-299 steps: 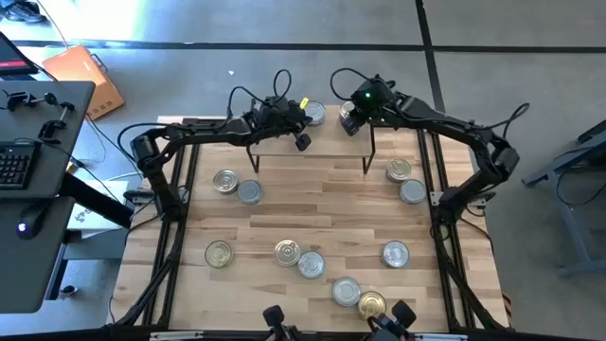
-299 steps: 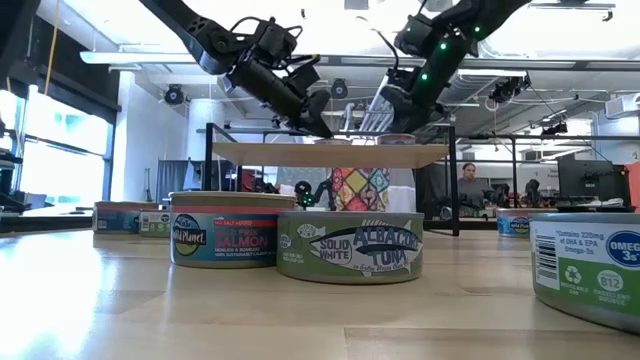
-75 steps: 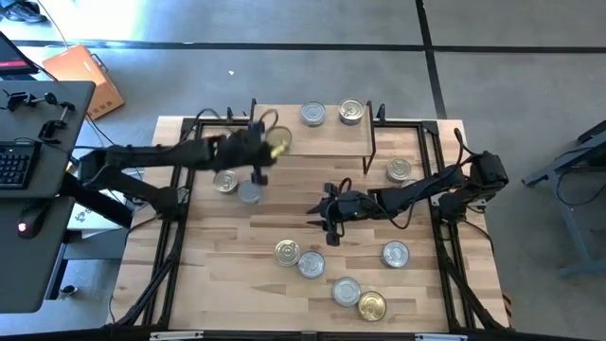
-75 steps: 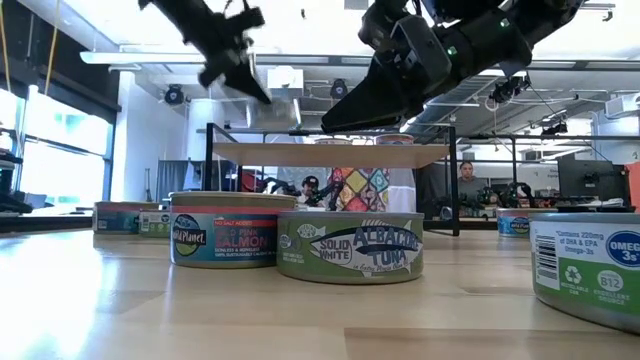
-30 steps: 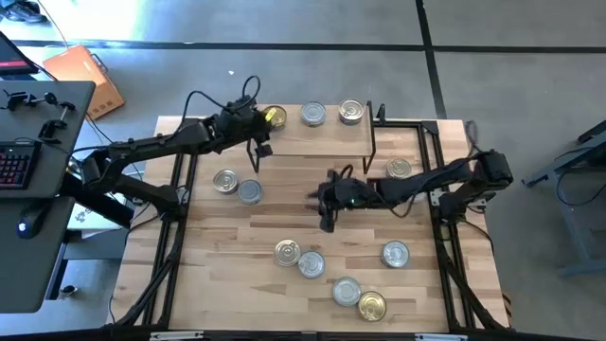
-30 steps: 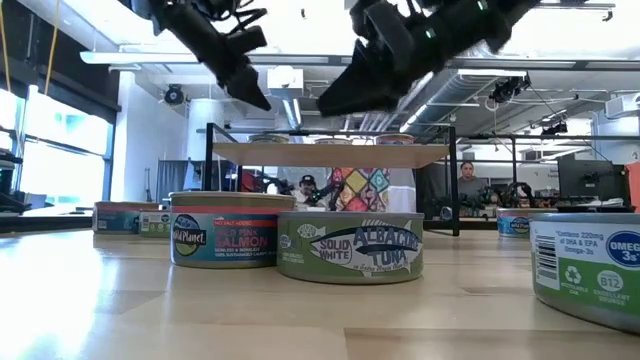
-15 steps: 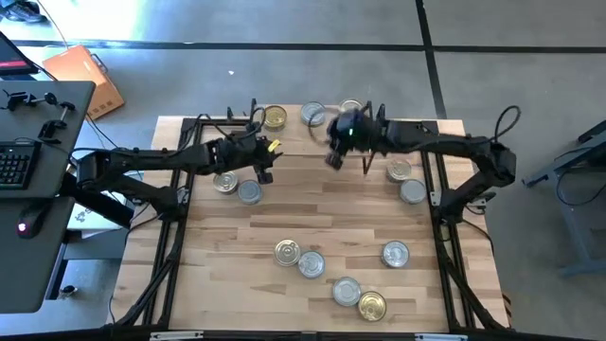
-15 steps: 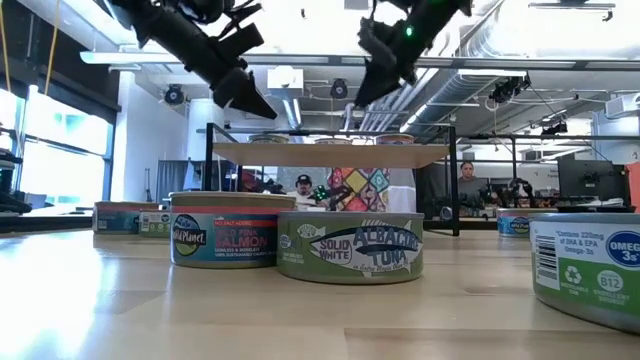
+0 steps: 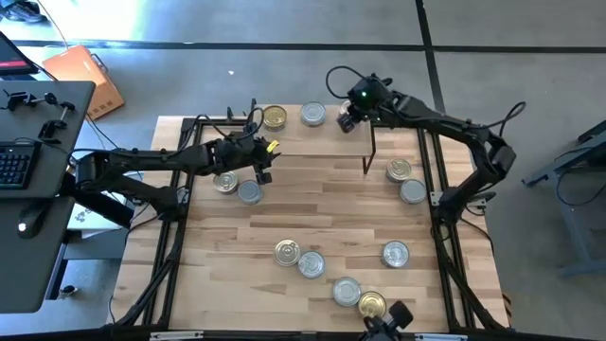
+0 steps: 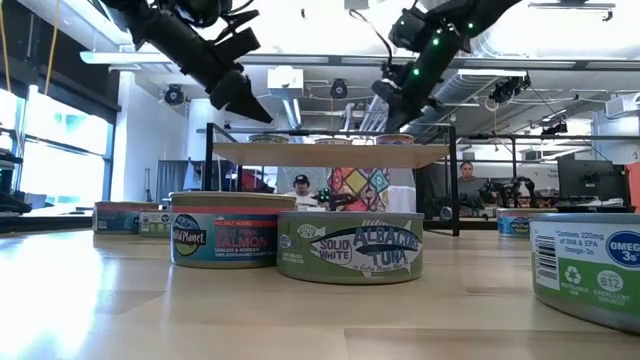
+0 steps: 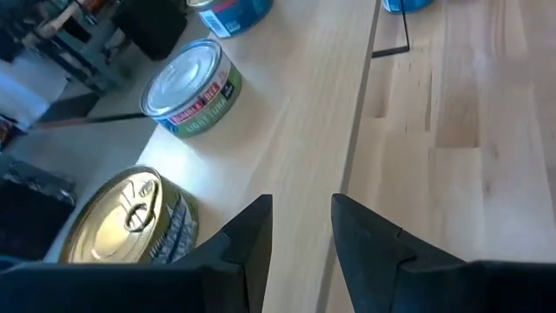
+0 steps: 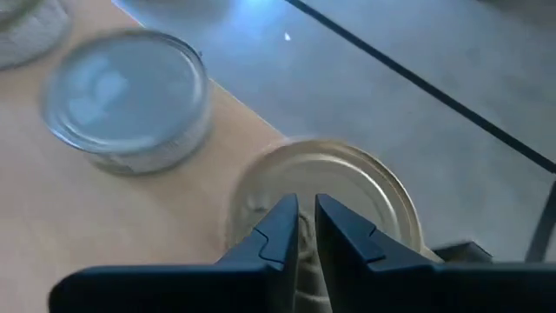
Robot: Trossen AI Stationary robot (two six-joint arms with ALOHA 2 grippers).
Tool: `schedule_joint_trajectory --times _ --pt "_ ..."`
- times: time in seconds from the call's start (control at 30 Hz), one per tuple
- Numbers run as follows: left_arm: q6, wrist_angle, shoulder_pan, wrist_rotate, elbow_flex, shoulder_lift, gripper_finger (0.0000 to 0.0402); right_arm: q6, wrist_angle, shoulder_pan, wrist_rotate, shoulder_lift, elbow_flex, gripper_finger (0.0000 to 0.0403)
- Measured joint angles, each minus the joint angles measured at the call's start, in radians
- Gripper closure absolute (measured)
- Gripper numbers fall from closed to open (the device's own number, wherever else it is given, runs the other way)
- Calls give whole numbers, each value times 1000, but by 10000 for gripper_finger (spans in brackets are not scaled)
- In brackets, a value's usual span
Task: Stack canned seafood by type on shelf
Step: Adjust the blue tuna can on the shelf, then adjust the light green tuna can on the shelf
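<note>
Three flat round tins sit on the small light-wood shelf (image 9: 312, 133): a gold-lidded tin (image 9: 275, 117), a silver-lidded tin (image 9: 313, 115), another beneath the right gripper (image 9: 347, 121). Leftward, the left gripper (image 9: 258, 169) hovers off the shelf, jaws narrowly parted, empty. The right's near-closed jaws hold a tin; I judge it should rise straight, not nudging other tins.

1. Bright, even daylight covers the table (image 9: 312, 208); shadows are soft.
2. Glare whitens the floor at the overhead view's upper left.
3. At table height, near cans (image 10: 349, 246) are sharp, the room hazier.
4. The silver tin (image 12: 129, 100) is blurred.
</note>
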Motion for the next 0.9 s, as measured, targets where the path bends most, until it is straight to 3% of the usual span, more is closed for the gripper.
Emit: schedule_joint_trajectory --times 0.23,0.53,0.8,0.9 --pt "-30 -12 -16 0 0 -4 291 -13 -72 -26 1 1 0 371" --pt "-22 33 -40 -29 0 -30 291 -32 -21 -15 -10 -29 0 371" --pt "-8 32 -71 -105 0 -173 291 -99 207 58 -242 14 2 371" --pt "-8 16 -65 -106 1 -212 291 -125 290 87 -268 79 2 371"
